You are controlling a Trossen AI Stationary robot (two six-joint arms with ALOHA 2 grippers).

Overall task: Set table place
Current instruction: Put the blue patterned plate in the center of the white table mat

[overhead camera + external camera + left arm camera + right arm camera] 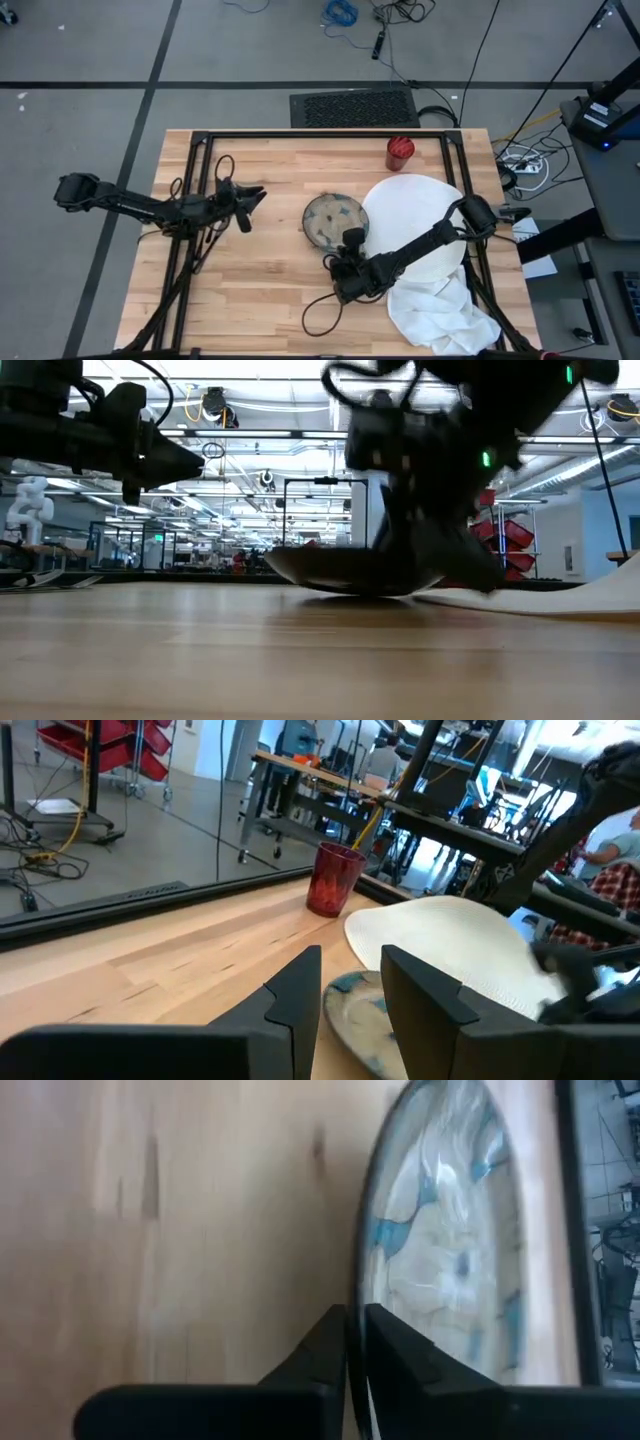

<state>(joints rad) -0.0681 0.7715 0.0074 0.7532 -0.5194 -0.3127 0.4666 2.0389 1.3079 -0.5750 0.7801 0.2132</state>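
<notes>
Light butcher-block planks of the table (260,290) are filling the scene, ringed by a black tube frame. Near its middle a small plate with blue markings (334,219) is lying flat, just left of a large white round placemat (415,225). A white cloth (440,312) is bunching at the near right corner, and a red cup (400,153) is standing upright toward the far edge. The right gripper (347,252) is reaching down at the plate's near edge, its fingers (335,1345) pinching together on the plate's rim. The left gripper (256,195) is hovering above the wood left of the plate, fingers (300,990) parted and holding nothing.
</notes>
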